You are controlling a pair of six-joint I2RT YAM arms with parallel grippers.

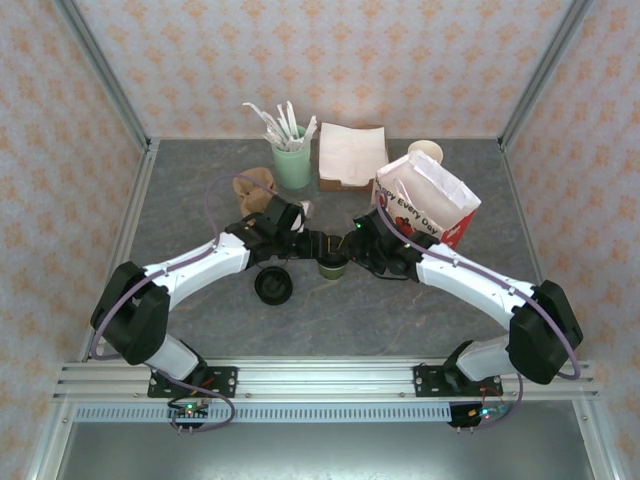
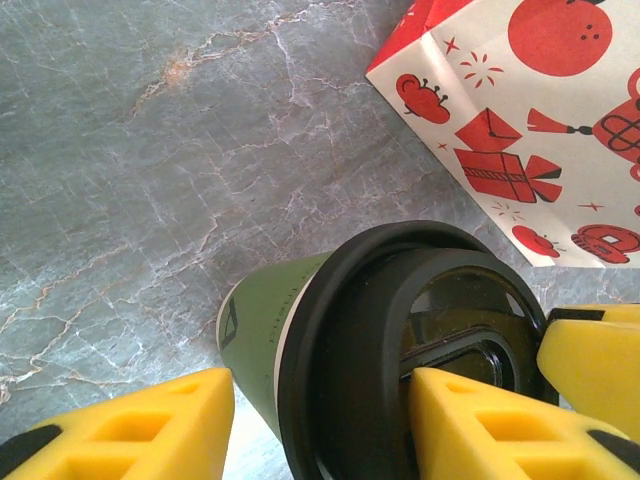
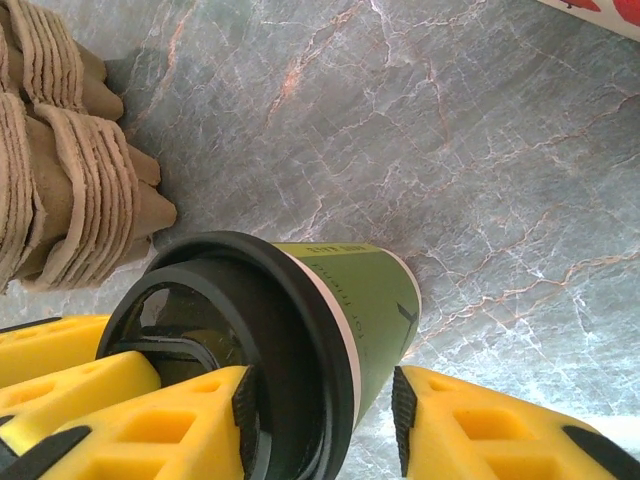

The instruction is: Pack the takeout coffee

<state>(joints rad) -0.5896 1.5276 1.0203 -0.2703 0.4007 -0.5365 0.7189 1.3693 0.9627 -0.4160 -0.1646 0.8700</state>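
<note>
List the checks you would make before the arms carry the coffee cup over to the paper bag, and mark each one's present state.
1. The takeout coffee has its lid on: ok.
2. It sits between the left gripper fingers: ok.
3. It sits between the right gripper fingers: ok.
4. Either grip is firm: cannot tell.
5. The paper bag is standing: ok.
6. The bag mouth is open wide enough: cannot tell.
</note>
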